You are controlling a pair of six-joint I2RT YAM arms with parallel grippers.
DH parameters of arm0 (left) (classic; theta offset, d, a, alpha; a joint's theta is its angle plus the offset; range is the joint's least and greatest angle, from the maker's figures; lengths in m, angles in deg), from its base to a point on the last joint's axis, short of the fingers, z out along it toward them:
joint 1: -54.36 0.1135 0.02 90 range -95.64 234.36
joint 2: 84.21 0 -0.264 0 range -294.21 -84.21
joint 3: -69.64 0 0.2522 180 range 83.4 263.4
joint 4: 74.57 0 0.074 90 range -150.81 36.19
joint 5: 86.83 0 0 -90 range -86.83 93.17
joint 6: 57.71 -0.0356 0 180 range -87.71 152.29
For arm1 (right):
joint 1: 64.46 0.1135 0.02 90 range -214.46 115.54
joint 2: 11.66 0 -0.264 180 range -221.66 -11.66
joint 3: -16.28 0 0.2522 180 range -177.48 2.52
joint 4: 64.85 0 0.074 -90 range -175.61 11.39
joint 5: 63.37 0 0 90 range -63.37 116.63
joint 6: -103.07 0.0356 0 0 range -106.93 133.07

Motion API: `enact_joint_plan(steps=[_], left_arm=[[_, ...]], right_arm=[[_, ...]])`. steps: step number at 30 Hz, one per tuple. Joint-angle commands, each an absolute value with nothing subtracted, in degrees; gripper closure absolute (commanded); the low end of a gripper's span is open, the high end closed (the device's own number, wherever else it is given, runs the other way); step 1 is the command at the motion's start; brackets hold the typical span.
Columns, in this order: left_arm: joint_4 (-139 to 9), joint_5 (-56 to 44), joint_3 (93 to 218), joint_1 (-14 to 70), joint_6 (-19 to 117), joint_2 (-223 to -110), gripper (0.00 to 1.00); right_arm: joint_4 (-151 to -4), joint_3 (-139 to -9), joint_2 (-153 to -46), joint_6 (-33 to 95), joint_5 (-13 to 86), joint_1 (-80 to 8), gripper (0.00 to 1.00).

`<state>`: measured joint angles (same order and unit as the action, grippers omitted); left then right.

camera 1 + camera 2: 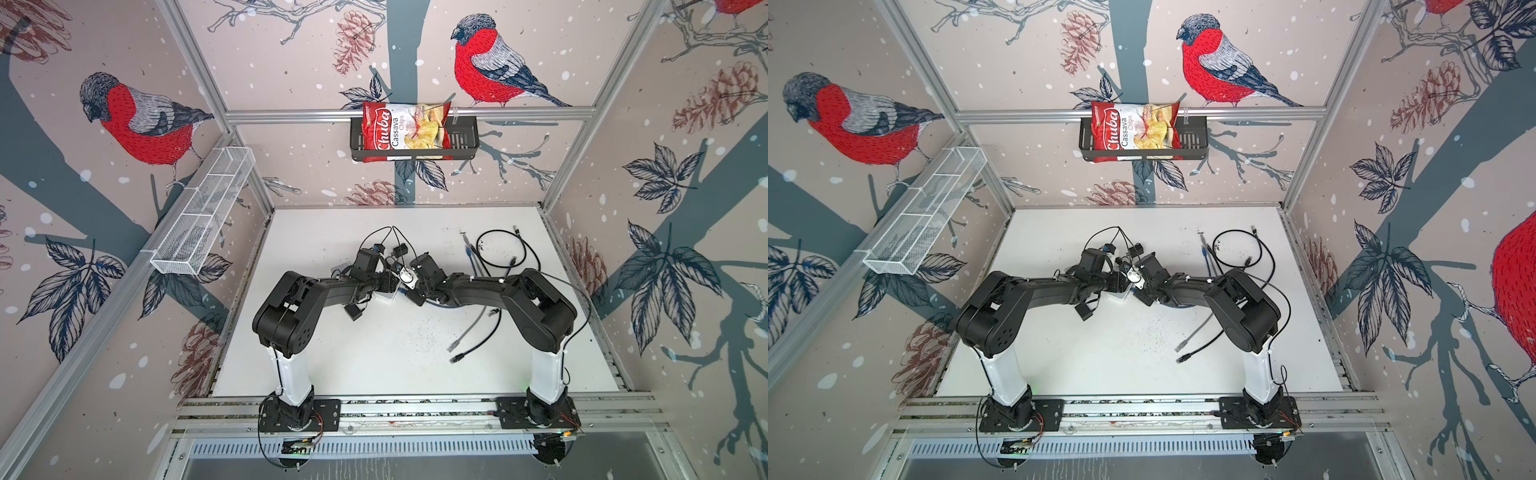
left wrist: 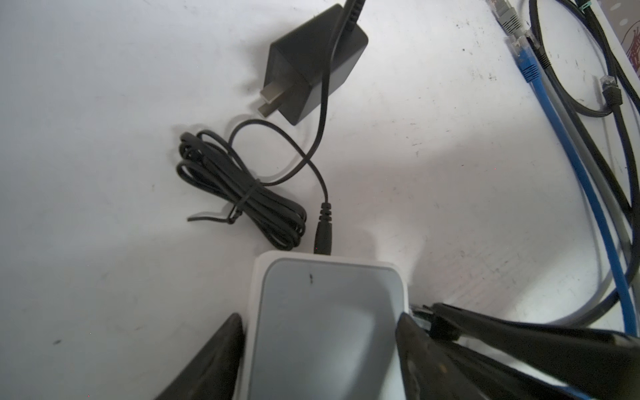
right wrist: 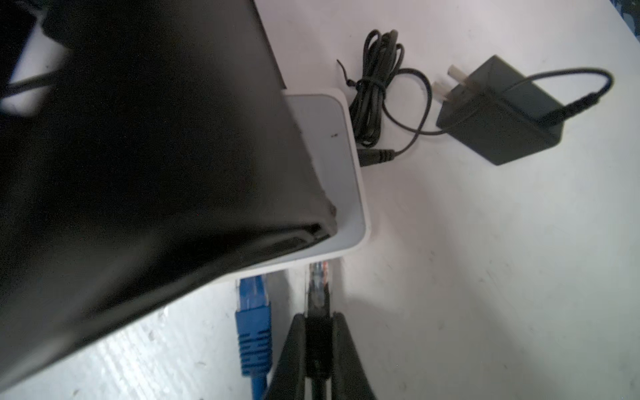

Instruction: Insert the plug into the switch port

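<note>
Switch (image 2: 325,332): small white box with a grey top, flat on the white table (image 1: 374,361), mid-table between the two arms; mostly hidden under the wrists in both top views.
Left gripper (image 2: 318,363): straddles the switch, one finger on each long side; fingers (image 2: 214,363) touch or nearly touch the casing, jaws set wide to the box's width. Contact cannot be confirmed.
Right gripper (image 3: 317,349): jaws narrow, pinched on the black cable just behind the plug.
Plug (image 3: 317,287): clear connector on a black lead, tip at the switch's port face, right at the edge of the casing; whether it is fully seated cannot be told.
Blue plug (image 3: 252,332): just beside the held plug, at the same face of the switch; its front end is lost under the casing edge and the left gripper's body.
Power lead (image 2: 323,232): black barrel connector entering the far end of the switch.
Cord bundle (image 2: 239,194): tied black coil, lying on the table just beside the barrel connector.
Power adapter (image 2: 315,65): black block with two flat prongs, on the table beyond the bundle, apart from the switch.
Loose cables (image 1: 498,257): black, grey and blue patch leads spread over the right half of the table.
Chips bag (image 1: 405,131): in a black basket (image 1: 465,137) on the far wall.
Wire shelf (image 1: 203,216): white mesh, on the left wall.
</note>
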<state>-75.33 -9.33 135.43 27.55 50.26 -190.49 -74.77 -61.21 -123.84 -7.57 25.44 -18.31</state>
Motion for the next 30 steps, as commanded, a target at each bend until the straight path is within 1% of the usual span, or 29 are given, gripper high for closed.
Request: enact_joint_plan(steps=[1,7,14,21,25,27,30], left_arm=[[-73.2,-12.4,135.0,27.5,50.7,-191.1,0.31],[-73.5,-13.9,134.7,27.5,49.6,-191.0,0.31],[-73.8,-16.5,134.3,27.5,47.6,-191.0,0.31],[-73.6,-18.9,134.4,27.5,46.3,-191.5,0.32],[-73.3,-18.7,134.5,27.5,46.1,-191.6,0.31],[-73.3,-18.5,134.3,27.7,46.3,-191.2,0.31],[-73.4,-17.6,133.8,28.1,46.5,-189.5,0.23]], right_arm=[[-70.4,-61.3,-123.7,-9.4,29.1,-18.1,0.97],[-66.9,-59.7,-123.0,-12.1,30.8,-18.2,0.97],[-57.4,-54.9,-121.5,-15.0,31.2,-18.7,0.97],[-53.6,-53.1,-121.3,-16.7,33.1,-19.2,0.97],[-53.4,-53.5,-122.0,-16.0,31.3,-19.1,0.97],[-54.3,-54.0,-122.4,-15.5,30.6,-19.1,0.97],[-55.0,-53.4,-122.2,-15.1,30.3,-19.2,0.97]])
